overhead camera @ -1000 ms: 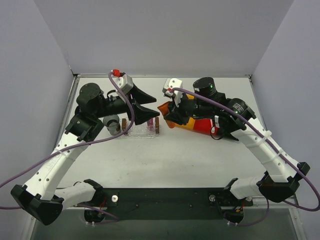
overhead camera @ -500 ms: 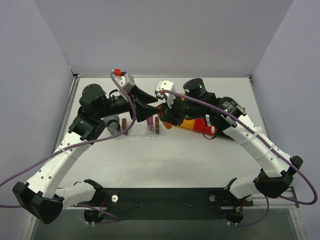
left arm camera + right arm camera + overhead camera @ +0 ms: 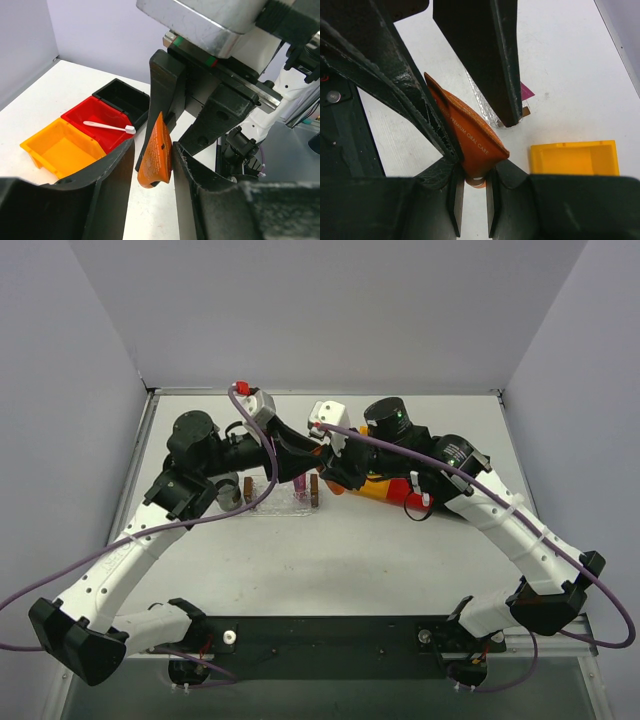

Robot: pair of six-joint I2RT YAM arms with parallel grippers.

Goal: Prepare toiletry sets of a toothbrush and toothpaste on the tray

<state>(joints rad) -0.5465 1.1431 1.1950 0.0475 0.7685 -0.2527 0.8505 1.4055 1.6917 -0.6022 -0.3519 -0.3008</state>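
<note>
My right gripper [image 3: 475,172] is shut on the cap end of the orange toothpaste tube [image 3: 470,135] and holds it in the air by the tray's right end. My left gripper [image 3: 152,146] is open, its fingers [image 3: 200,190] straddling the same tube [image 3: 156,152]; one finger touches it. In the top view both grippers meet just above the tray [image 3: 275,505]. The pink tube [image 3: 298,483] lies in the tray and also shows in the right wrist view [image 3: 526,91]. The white toothbrush [image 3: 107,126] lies in the red bin [image 3: 92,112].
An orange bin [image 3: 60,147], the red bin and a black bin [image 3: 122,97] stand in a row right of the tray. The orange bin also shows in the right wrist view [image 3: 575,157]. A grey cup [image 3: 228,490] stands at the tray's left end.
My right gripper carried the orange tube left toward the tray. My left gripper closed partway and its open fingers now straddle the tube.
</note>
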